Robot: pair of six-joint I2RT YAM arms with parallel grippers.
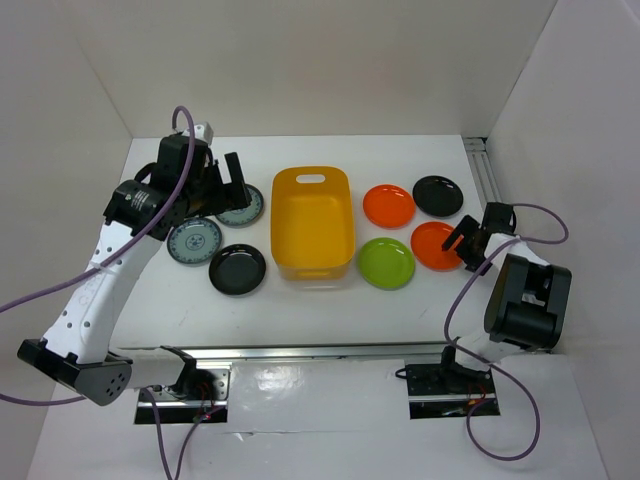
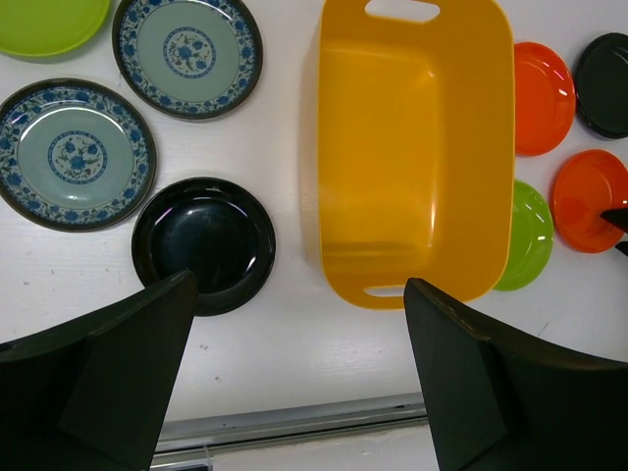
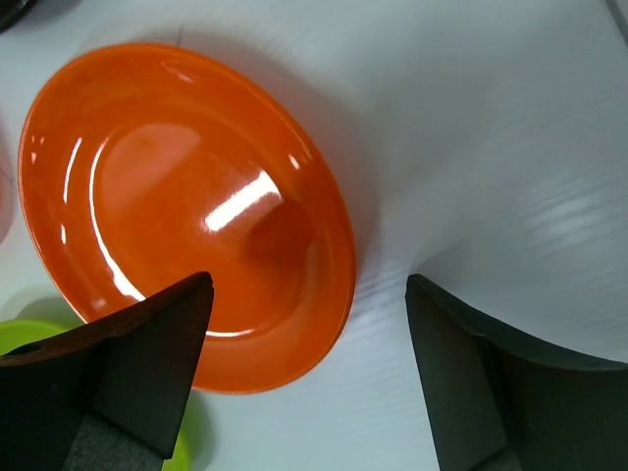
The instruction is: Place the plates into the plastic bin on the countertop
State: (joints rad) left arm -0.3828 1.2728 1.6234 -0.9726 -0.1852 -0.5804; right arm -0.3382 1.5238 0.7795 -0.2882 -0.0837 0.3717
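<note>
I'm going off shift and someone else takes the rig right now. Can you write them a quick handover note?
Left gripper: open, empty, raised well above the countertop, left of the plastic bin.
Right gripper: open, low, straddling the rim of the nearer orange plate, not yet closed.
Done: nothing; the bin is empty.
To do: all eight plates, four on each side of the bin.

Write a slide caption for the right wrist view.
Open right gripper framing the edge of an orange plate on the white countertop, a lime green plate peeking in at lower left.
</note>
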